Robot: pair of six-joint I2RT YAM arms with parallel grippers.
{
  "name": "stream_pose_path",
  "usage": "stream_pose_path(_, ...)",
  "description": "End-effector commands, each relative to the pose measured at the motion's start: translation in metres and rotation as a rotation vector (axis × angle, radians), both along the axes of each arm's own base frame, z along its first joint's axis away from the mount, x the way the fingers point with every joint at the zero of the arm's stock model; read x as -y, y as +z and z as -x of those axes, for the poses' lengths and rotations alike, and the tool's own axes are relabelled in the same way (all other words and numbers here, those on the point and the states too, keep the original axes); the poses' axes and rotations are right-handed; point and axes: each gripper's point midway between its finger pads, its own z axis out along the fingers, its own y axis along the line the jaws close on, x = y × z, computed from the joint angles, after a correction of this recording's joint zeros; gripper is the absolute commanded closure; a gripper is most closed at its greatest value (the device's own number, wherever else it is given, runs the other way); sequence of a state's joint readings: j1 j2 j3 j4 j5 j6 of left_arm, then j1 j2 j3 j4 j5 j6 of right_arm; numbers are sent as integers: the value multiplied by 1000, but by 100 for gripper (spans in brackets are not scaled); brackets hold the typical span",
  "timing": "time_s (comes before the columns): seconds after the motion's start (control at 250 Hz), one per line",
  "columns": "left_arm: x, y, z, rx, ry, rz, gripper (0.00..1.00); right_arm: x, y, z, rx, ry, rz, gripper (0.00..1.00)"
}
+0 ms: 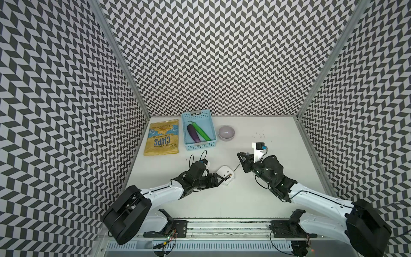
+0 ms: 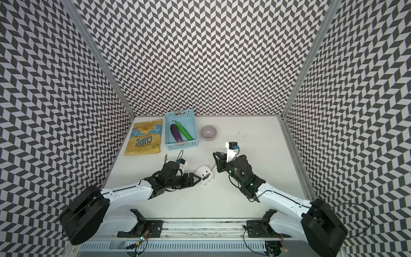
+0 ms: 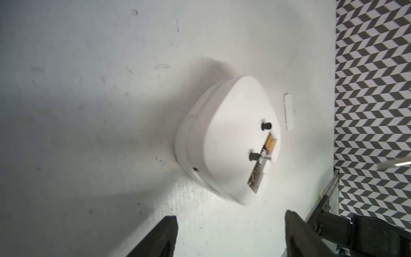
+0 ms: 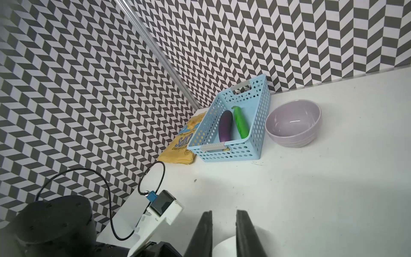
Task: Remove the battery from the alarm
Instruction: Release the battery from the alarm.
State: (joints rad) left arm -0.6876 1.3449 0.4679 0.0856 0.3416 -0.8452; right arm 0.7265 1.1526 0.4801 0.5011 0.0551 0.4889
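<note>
The alarm (image 3: 222, 138) lies face down on the worktop (image 3: 89, 111), and the battery (image 3: 262, 162) sits in its uncovered slot, so the pulling out is not yet done. The left tool (image 3: 230, 215), wide open and empty, waits just beside the alarm and must, I think, hold the alarm steady. The right tool (image 4: 224, 212), nearly closed, appears to hold the screwdriver (image 1: 236, 167), whose tip is near the slot and may serve to pry the battery out.

Chevron walls (image 1: 222, 55) (grey-white), white table (image 1: 222, 200), metal posts (image 1: 124, 62)
</note>
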Motion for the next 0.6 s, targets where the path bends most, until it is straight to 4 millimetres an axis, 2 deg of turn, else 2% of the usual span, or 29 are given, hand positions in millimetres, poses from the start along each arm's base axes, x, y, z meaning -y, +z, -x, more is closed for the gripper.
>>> stream_pose_path(0.0, 9, 0, -5, -35, 1, -6, 25, -3, 11, -8, 68, -30, -31, 100)
stream_pose_path(0.252, 19, -12, -6, -76, -29, -21, 28, -18, -19, -15, 43, -10, 50, 100)
stream_pose_path(0.405, 16, -18, -4, -98, -23, -43, 32, -24, -35, -18, 22, 2, 84, 100)
stream_pose_path(0.597, 13, -28, -1, -131, -19, -74, 43, -27, -45, -21, 24, 3, 126, 100)
